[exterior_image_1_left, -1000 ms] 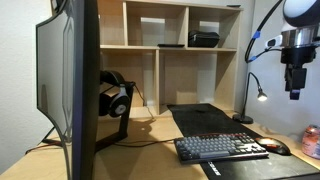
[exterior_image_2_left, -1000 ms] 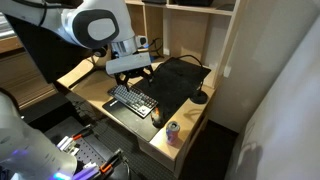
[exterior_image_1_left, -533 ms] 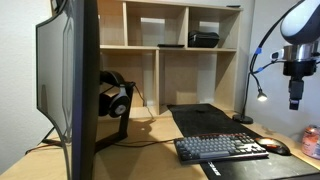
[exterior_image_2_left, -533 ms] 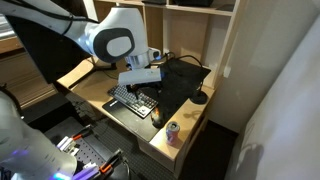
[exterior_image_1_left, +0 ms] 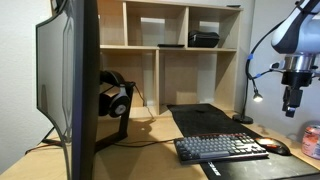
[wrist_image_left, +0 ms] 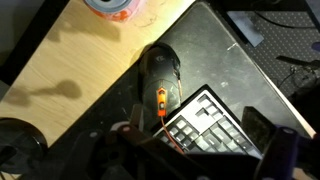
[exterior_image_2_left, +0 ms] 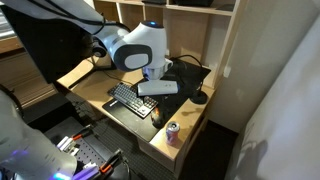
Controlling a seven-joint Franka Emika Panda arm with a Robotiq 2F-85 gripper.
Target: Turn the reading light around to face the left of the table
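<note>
Wrist view: the camera looks straight down on a black mouse (wrist_image_left: pixel 160 72) with an orange glow at its near end. The mouse lies on the black mat (wrist_image_left: pixel 230 60), just beside the corner of the keyboard (wrist_image_left: pixel 212 125).
Jaws: the gripper (wrist_image_left: pixel 195 160) shows as two dark, blurred fingers well apart at the lower edge, with the keyboard visible between them, so the jaws stand open and hold nothing.
Gripper, from outside: in both exterior views it hangs above the mat's end, pointing down (exterior_image_1_left: pixel 291 108) (exterior_image_2_left: pixel 158 90), apart from the lamp.
Reading light: the reading light (exterior_image_1_left: pixel 243 118) stands at the back edge of the desk (exterior_image_1_left: pixel 150 130), against the shelf unit (exterior_image_1_left: pixel 180 50). Its thin neck rises and bends over, and the small white head glows towards the gripper. Its round base (exterior_image_2_left: pixel 200 97) sits just off the mat (exterior_image_2_left: pixel 185 72).
Can: a can (exterior_image_2_left: pixel 172 131) stands on bare wood near a front corner of the desk (exterior_image_2_left: pixel 192 120), well apart from the lamp.
Writing: the key legends and the can's label are too small or blurred to read.
Other end: headphones (exterior_image_1_left: pixel 113 95) sit on a stand behind a large monitor (exterior_image_1_left: pixel 75 80).
</note>
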